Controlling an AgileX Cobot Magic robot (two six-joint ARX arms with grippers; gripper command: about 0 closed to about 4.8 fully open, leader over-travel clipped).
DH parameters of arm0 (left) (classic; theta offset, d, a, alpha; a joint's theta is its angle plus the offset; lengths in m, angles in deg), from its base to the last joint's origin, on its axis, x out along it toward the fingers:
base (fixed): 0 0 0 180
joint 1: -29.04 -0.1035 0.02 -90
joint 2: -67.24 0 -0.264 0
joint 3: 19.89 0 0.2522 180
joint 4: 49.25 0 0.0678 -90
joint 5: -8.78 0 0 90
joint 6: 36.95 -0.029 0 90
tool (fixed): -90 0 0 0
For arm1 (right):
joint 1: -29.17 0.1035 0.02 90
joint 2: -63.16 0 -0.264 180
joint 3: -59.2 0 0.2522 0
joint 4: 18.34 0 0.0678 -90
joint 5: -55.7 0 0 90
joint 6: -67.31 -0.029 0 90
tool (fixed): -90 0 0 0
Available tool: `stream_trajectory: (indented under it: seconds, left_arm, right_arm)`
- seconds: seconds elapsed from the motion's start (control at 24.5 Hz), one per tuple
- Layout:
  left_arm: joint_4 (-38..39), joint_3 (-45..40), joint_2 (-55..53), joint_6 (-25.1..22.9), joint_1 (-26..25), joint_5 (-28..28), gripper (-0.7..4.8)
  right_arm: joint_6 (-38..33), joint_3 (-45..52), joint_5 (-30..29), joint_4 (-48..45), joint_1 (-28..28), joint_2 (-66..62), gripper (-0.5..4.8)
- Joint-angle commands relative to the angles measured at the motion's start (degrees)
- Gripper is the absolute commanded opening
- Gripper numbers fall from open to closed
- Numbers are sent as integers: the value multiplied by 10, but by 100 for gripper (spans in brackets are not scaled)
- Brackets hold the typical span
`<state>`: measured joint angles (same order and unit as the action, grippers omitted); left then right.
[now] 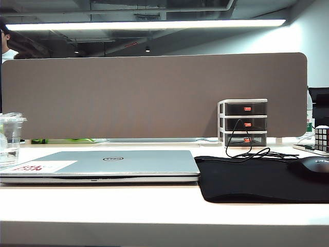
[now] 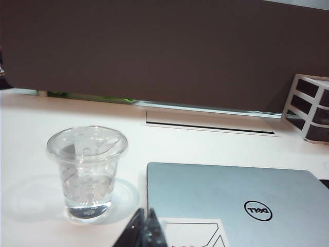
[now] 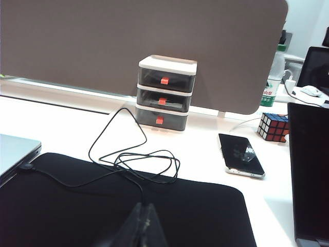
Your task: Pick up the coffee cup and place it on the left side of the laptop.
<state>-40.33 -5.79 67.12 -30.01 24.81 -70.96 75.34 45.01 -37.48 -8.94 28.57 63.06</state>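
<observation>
The left gripper [image 2: 145, 229] shows in the left wrist view only as two dark fingertips pressed together, shut and holding nothing, drawn back well above the table. Just ahead of it and off to the cup's side stands the coffee cup [image 2: 87, 172], upright on the white table [image 2: 31, 134], its clear lid on and a little whitish liquid at the bottom; it sits just beside the laptop's edge without touching it, and its long axis runs straight up. In the right wrist view the right gripper [image 3: 144, 226] is likewise closed, its tips together above the black mouse mat [image 3: 77, 206], with a loose black cable [image 3: 128, 164], a small drawer unit [image 3: 165, 92], a phone [image 3: 241, 154] and a Rubik's cube [image 3: 275, 127] beyond; no cup appears there. In the exterior view neither gripper is visible; the cup [image 1: 10, 139] stands at the far left, beside the closed silver Dell laptop [image 1: 103, 165], with the mouse mat [image 1: 257, 177] on the other side. The cup seems already placed on the laptop's left, so the task looks essentially complete; should any correction be needed, the left arm is far nearer and would have to open its jaws first.
</observation>
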Motion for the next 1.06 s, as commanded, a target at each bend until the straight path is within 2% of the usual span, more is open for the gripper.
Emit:
stream_trajectory:
  seconds: [0.04,1.06]
  left_arm:
    - [-12,1,0,-10,9,-2,-5]
    - [-1,1,0,-9,9,0,-5]
  right_arm:
    - [-6,3,0,-16,-1,0,-1]
    - [-6,3,-8,-14,1,0,-1]
